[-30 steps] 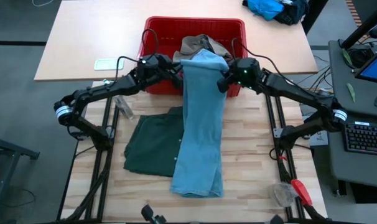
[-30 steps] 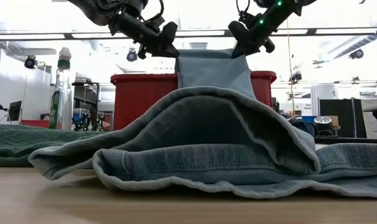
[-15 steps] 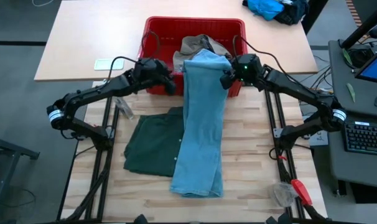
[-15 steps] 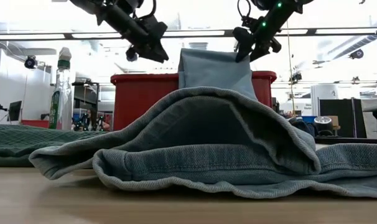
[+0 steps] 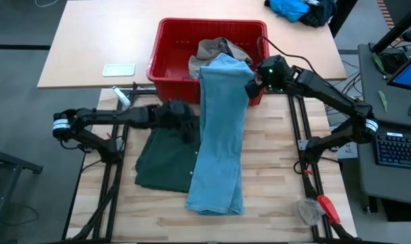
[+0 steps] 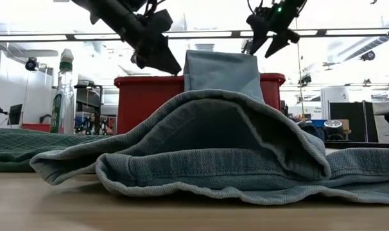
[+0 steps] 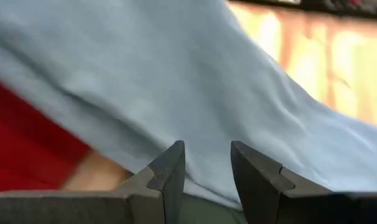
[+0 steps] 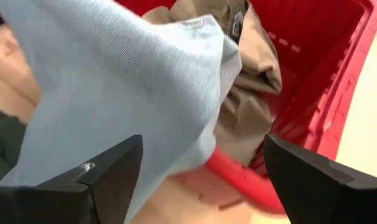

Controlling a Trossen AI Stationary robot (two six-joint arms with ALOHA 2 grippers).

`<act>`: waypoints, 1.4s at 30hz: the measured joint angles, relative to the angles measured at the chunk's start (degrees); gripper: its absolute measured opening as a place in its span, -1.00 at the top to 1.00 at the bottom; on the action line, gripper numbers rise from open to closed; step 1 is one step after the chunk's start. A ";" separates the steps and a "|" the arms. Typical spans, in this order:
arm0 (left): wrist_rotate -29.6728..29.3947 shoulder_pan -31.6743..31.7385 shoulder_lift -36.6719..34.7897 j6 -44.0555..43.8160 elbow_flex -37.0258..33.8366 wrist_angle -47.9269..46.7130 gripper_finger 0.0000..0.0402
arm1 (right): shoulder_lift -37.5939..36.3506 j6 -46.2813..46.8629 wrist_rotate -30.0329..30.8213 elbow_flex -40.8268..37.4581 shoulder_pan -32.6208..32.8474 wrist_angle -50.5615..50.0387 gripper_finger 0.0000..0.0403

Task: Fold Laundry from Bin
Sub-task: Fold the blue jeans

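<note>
Both hands have let go of the jeans (image 5: 219, 135) since a second ago. Then they pinched the waistband from either side above the red bin (image 5: 170, 42); now the left hand (image 5: 184, 120) has dropped away from the bin's front wall and is still well over the surface, above the top edge of the green shorts (image 5: 163, 161) and just beside the jeans' left edge. Its fingers (image 7: 170, 177) stand a little apart with nothing between them, pale denim filling the wrist view beyond. The right hand (image 5: 254, 83) has pulled back only slightly and hangs by the bin's front right corner, fingers (image 8: 107, 177) spread wide and empty, looking past the jeans' top at the tan garment (image 8: 251, 93) left inside the bin.

Released, the jeans lie as one long strip: the top end draped over the bin's front rim, resting against the tan garment, the rest running down across the surface, overlapping the right side of the shorts and ending in a rumpled fold near the front edge. In the low view that fold bulks up close, with the denim rising over the red wall behind it.

My reading is that the pull-out step is over but not tidy, since part of the jeans is hooked on the rim. They probably need a fresh hold lower down to drag them fully onto the surface before any folding starts. The shorts underneath could shift with them.
</note>
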 joint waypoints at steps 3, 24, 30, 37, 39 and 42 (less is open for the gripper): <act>-0.02 -4.35 0.00 0.64 -1.28 -0.84 0.43 | -0.70 2.14 0.06 1.66 1.84 -4.47 -0.61; -4.56 -33.80 1.88 -18.53 -3.86 -2.09 0.32 | -4.56 20.20 6.13 -1.32 42.94 -16.34 -0.61; -8.47 -43.68 5.47 -22.17 -3.83 -1.48 -0.12 | 0.38 24.16 8.43 -6.69 60.93 -9.77 -0.61; -12.74 -51.61 12.71 -23.91 -3.81 5.20 -0.51 | 12.57 30.34 13.66 -7.00 73.00 -0.23 -0.61; -12.94 -52.73 14.96 -24.97 -3.80 7.63 -0.52 | 16.32 32.38 13.75 -6.17 74.33 2.30 -0.61; -13.79 -53.66 18.17 -26.80 -3.77 8.77 -0.50 | 22.11 34.79 14.05 -4.31 75.26 3.98 -0.61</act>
